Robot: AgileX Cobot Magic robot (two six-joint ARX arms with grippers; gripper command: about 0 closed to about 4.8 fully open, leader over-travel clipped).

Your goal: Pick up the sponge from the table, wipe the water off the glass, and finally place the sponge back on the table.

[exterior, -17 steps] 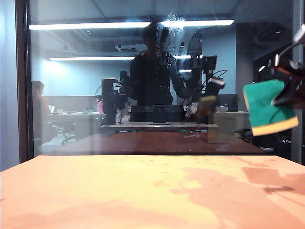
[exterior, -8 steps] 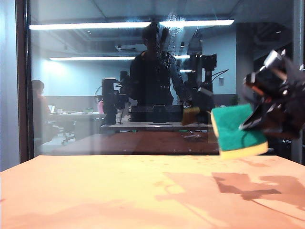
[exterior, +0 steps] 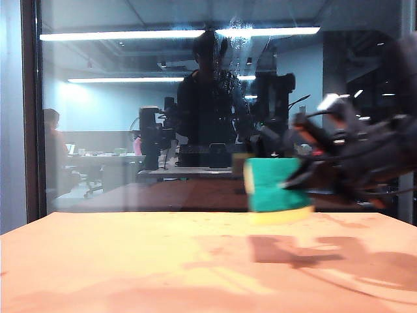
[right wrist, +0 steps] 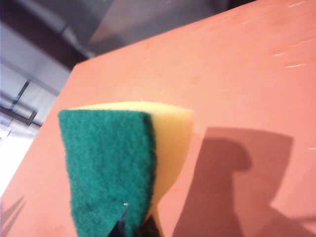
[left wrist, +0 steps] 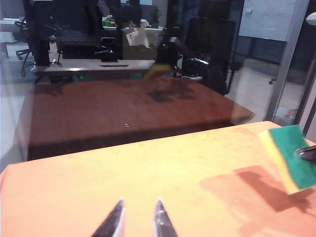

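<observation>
The sponge (exterior: 273,186), green scouring side facing the camera and cream foam below, hangs just above the orange table (exterior: 117,261) at right of centre, close in front of the glass (exterior: 117,130). My right gripper (exterior: 294,184) is shut on its edge; in the right wrist view the fingertips (right wrist: 136,224) pinch the sponge (right wrist: 106,163) over the table (right wrist: 237,69). Water (exterior: 238,38) shows as whitish streaks and droplets high on the pane. My left gripper (left wrist: 139,210) hovers well above the table (left wrist: 123,168), open and empty, with the sponge (left wrist: 291,153) far to its side.
A dark frame post (exterior: 29,111) bounds the glass at the left. The pane mirrors an office, a dim twin of the sponge (left wrist: 157,70) and a dark brown tabletop (left wrist: 123,108). The sponge's shadow (exterior: 277,251) lies on the table beneath it.
My right gripper has carried the sponge down and to the left, from high at the right edge to just above the table near the centre. The left gripper has stayed put.
</observation>
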